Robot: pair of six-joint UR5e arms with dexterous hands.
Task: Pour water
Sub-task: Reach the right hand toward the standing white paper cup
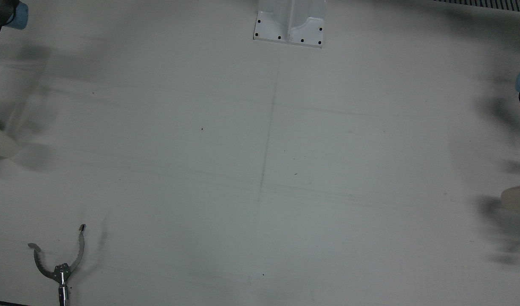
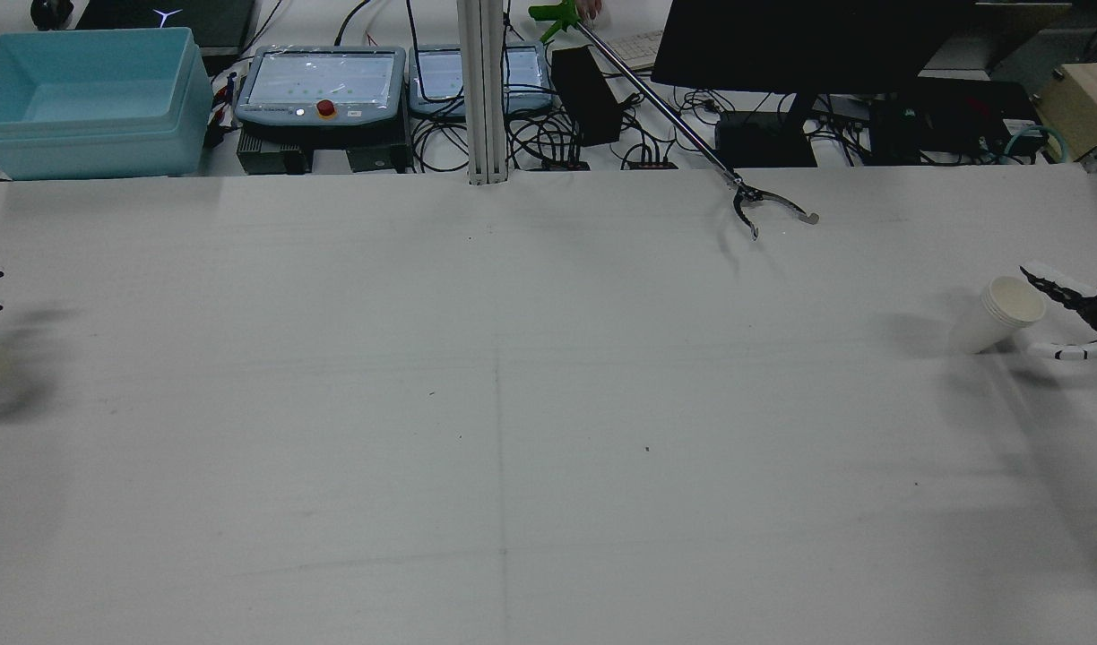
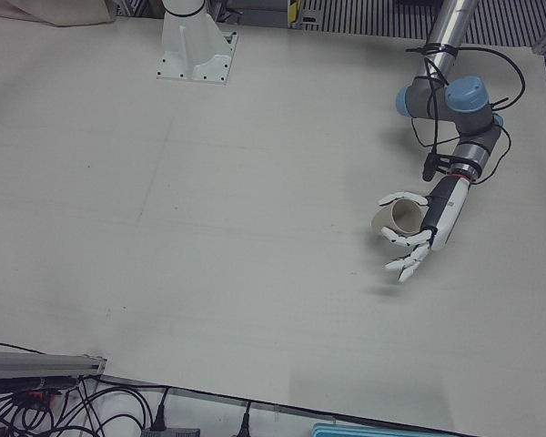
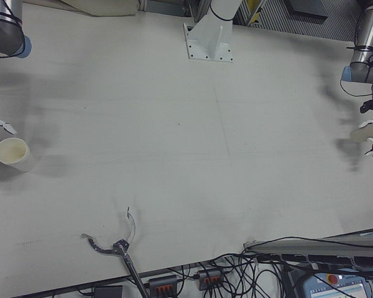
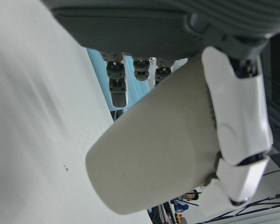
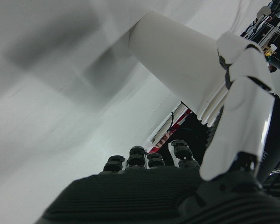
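- Here, closest to my side of the table [image 1: 260, 170], a metal grabber [image 1: 60, 259] lies flat with its claw spread, on the half before the right arm.
- Further in, at the table's outer edge on the left arm's half, the left hand [image 3: 419, 232] is clasped around the left cup [image 3: 396, 218]. I see the cup tipped onto its side, its mouth turned towards my cameras and its base pointing away from the arm. The hand view shows a white finger pressed along the cup's wall.
- Across the table, well apart from that, the right cup [image 2: 997, 313] sits at the opposite edge, upright, with its open mouth up. It looks like several cups nested together.
- The right hand [image 2: 1091, 305] is just beside that cup, fingers splayed above and below its rim. One finger seems to touch the wall in the hand view, but I cannot tell whether the hand actually grips it.
- Farthest from me, a white pedestal [image 1: 289, 25] is bolted to the table's back edge.
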